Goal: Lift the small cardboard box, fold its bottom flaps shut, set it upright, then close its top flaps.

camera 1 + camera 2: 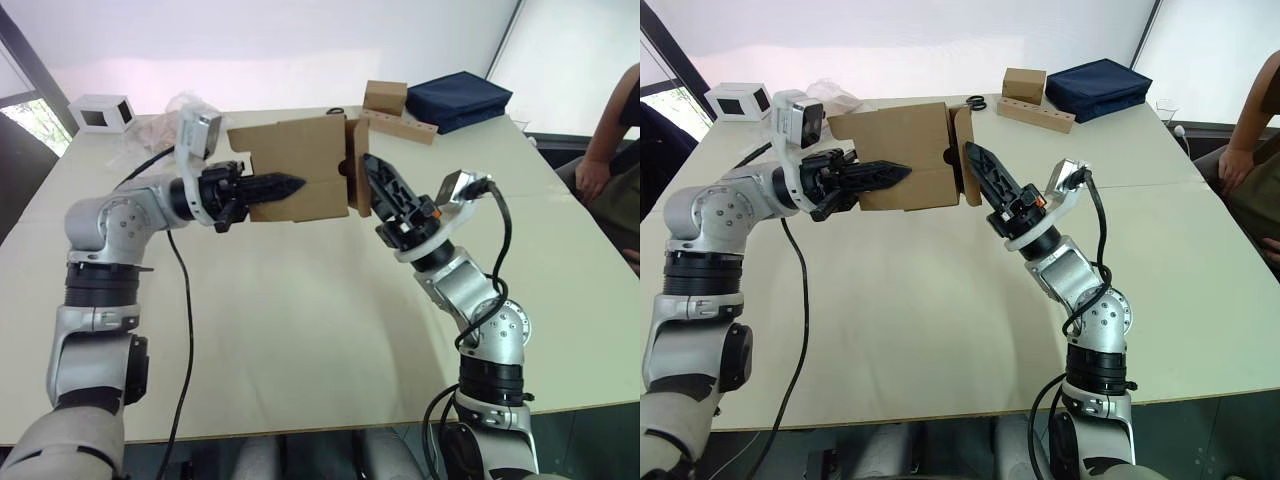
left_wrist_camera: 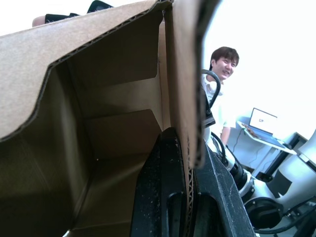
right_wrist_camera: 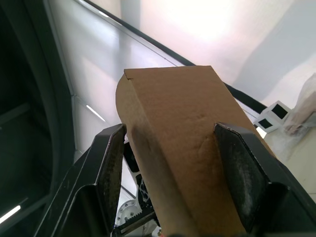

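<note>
Brown corrugated cardboard, plain and unmarked: we hold the small cardboard box point(image 1: 298, 168) in the air above the pale table point(image 1: 300, 330), between both arms, lying on its side. Our left gripper point(image 1: 290, 185) is pinched tight on one wall, one finger inside the carton and one outside, the fluted edge showing between them. Our right gripper point(image 1: 378, 178) stands part open at the box's right end, its fingers point(image 3: 242, 173) straddling a rounded flap point(image 3: 182, 133) without squeezing it. Inside, folded flaps overlap. A person point(image 1: 610, 150) sits at the table's right.
</note>
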Tool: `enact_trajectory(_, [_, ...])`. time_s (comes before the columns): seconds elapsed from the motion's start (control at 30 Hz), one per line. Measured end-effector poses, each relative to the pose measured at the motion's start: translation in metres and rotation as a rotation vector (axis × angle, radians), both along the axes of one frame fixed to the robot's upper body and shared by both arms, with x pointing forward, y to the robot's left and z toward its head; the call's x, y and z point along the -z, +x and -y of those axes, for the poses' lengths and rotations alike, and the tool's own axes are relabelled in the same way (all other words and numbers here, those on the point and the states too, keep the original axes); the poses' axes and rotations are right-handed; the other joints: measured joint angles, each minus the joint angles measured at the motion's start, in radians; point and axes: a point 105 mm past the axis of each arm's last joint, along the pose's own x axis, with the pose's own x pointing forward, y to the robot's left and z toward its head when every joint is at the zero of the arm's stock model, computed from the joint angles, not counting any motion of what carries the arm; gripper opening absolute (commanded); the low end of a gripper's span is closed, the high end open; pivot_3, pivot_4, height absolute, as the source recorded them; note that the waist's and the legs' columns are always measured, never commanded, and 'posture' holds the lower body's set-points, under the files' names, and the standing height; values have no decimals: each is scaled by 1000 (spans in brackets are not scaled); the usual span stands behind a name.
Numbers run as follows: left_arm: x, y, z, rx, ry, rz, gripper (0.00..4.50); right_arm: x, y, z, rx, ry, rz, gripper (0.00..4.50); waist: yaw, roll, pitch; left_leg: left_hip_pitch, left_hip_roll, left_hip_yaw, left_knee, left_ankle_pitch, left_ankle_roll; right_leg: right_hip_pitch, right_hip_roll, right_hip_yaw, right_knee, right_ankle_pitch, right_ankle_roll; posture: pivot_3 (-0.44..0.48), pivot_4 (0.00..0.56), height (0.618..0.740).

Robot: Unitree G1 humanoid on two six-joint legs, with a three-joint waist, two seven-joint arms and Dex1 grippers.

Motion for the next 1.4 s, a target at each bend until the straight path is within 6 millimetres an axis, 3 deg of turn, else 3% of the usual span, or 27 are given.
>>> enact_trajectory(0.43, [0,0,0,-4,0,-1,0,2,11,-6,60,-37,-8,2962,-2,0,0,0,0,0,0,0,0,0,0,0,0,0,0,0,150,740])
enact_trajectory(0.73, [0,0,1,-2,-3,-2,0,2,-8,-10,-32,-48,57,2962,-5,0,0,0,0,0,0,0,0,0,0,0,0,0,0,0,150,740])
enact_trajectory(1.4, [1,1,1,-8,0,-8,0,5,6,1,58,-43,31,2962,-22,0,0,0,0,0,-1,0,0,0,0,0,0,0,0,0,150,740])
